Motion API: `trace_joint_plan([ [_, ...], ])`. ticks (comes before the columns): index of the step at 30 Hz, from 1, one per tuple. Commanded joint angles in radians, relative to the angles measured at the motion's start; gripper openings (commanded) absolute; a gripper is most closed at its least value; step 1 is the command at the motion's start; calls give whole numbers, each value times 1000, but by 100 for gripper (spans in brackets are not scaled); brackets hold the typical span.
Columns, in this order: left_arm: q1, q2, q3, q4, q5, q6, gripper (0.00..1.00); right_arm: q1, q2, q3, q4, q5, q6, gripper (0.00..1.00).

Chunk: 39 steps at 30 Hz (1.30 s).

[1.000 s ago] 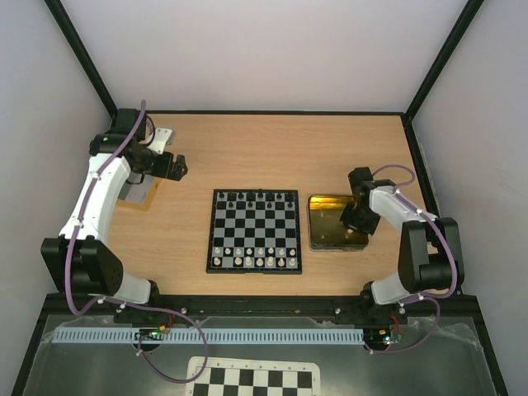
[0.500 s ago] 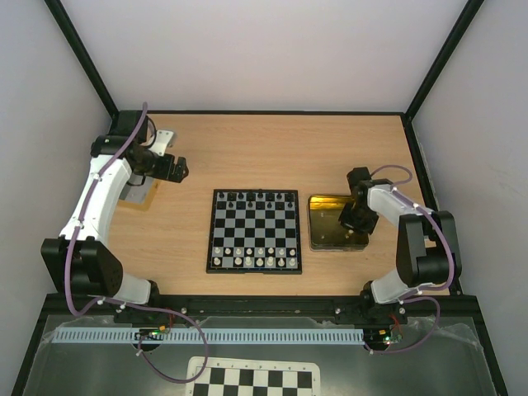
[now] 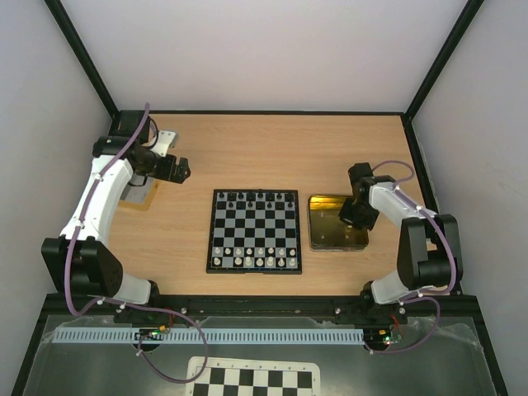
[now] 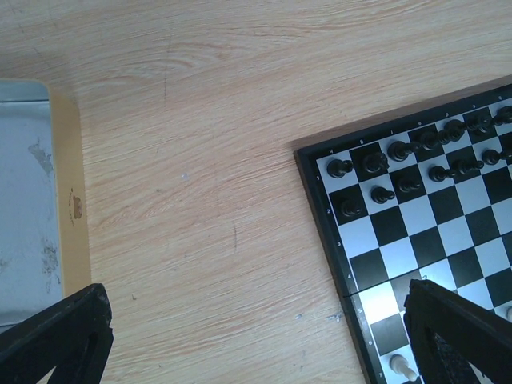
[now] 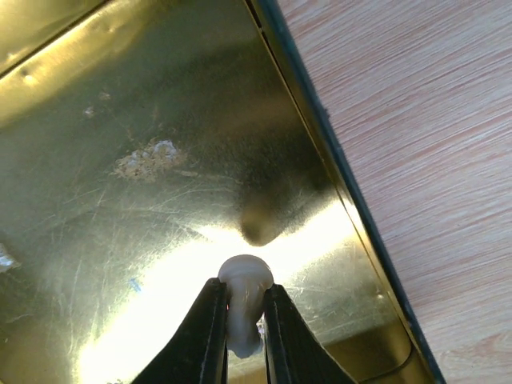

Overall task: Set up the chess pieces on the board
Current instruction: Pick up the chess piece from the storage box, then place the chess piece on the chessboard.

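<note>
The board lies mid-table, black pieces in its far rows and white chess pieces in its near rows. My right gripper hangs over the gold tray. In the right wrist view its fingers are shut on a small cream chess piece, just above the shiny tray floor. My left gripper is open over bare wood left of the board. In the left wrist view it holds nothing, and the board's corner lies to its right.
A flat grey tin lid lies at the far left, its edge showing in the left wrist view. A white-bordered checker sheet lies below the arm bases. Black frame posts and walls enclose the table.
The right gripper's fingers have closed onto the cream piece over the tray, shifting slightly. The left arm has hardly moved.
</note>
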Motion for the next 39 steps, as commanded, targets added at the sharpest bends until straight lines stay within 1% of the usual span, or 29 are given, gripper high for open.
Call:
trace_joint_plan([
  [1,-9,-7,8,4,20,-7,99,-3,-55,39,-82,7,-13,9],
  [6,-17,5,4,8,26,-9,99,1,-80,46,-118,33,-25,8],
  [13,-32,22,23,9,19,-9,99,107,-55,119,-157,74,-3,9],
  [18,-33,27,28,11,14,-9,99,212,-50,220,-222,89,39,9],
  [22,-35,33,37,10,12,-11,99,348,-47,328,-291,94,110,9],
  [26,-35,37,47,9,9,-12,99,529,-26,424,-335,91,211,9],
  [29,-35,38,50,11,8,-14,99,682,21,496,-344,86,293,9],
  [30,-35,38,49,12,8,-14,99,750,45,532,-345,85,317,9],
  [31,-35,38,48,13,7,-15,99,781,76,564,-346,85,335,9],
  [33,-35,40,48,15,7,-17,99,885,141,634,-354,85,365,9],
  [36,-35,39,47,18,4,-18,99,981,246,741,-373,87,371,9],
  [39,-35,38,45,20,2,-18,99,1044,329,803,-385,84,360,9],
])
